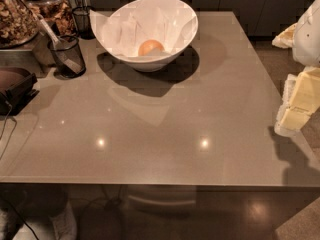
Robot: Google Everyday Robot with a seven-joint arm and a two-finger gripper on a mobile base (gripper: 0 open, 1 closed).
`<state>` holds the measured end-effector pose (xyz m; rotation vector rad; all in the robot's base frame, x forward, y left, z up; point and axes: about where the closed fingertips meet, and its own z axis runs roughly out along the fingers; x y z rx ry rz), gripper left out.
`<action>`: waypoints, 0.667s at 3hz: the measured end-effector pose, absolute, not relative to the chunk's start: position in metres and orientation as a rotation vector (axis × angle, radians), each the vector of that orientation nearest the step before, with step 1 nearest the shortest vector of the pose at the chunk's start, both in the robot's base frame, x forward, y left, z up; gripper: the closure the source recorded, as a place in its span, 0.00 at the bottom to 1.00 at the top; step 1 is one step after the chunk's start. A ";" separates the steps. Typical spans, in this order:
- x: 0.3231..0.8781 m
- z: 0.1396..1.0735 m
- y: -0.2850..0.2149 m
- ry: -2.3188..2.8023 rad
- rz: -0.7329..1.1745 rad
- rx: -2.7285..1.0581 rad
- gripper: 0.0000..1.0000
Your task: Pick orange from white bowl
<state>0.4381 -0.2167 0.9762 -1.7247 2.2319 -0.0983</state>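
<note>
End effector (296, 106) sits at the right border of the view, over the right edge of the bench (165, 129), well apart from everything else. Its pale yellow and white parts are cut off by the frame; it is released. Nothing seen in its grasp. Orange (150, 47) lies at the bottom of the white bowl (186, 24), far to the left of the end effector and further back, near the bench's rear edge. Bowl rim is slanted, high on the side away from the end effector, lower on the side facing it. White paper lining (125, 26) rises behind the orange; the fruit's lower part is hidden by the near wall. Between end effector and bowl: bare bench, glossy, two light glints. Beyond the bowl, furthest from the end effector: dark mesh cup (67, 56) with a utensil in it, second mesh cup (81, 20) behind, snack jars (15, 16) cut off at the corner, dark device (15, 86) partly out of view. Near bench edge runs straight across the lower view; the floor below is dim, hard to make out.
</note>
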 end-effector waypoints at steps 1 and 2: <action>0.438 0.976 -0.217 2.232 -0.098 -1.724 0.00; 0.448 0.978 -0.218 2.307 -0.052 -1.607 0.00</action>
